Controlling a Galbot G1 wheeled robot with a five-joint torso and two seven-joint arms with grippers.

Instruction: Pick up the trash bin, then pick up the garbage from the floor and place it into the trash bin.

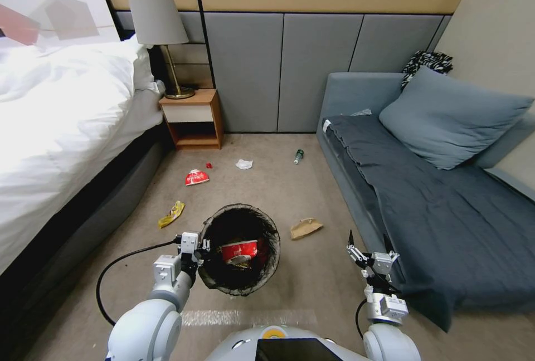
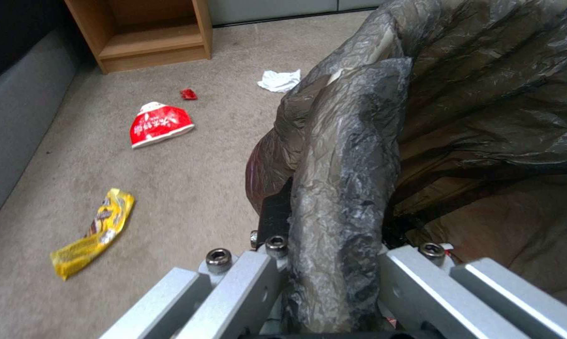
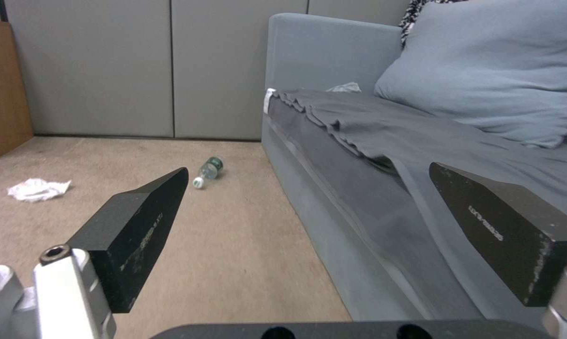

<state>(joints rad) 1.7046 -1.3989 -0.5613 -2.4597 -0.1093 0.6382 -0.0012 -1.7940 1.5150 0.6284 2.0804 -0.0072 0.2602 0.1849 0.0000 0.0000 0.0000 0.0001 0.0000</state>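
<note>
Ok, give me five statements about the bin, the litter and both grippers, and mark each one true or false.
1. The left gripper grips the trash bin by its rim. True.
2. The right gripper holds the bottle. False: its fingers are open and empty, and the bottle lies on the carpet by the sofa.
3. A red paper cup lies inside the bin. True.
4. The yellow snack wrapper is in the bin. False: it is on the floor near the bed.
5. The brown paper bag lies on the sofa. False: it is on the carpet.

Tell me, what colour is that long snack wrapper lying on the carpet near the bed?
Yellow, with brown print on it; the snack wrapper shows best in the left wrist view.
</note>
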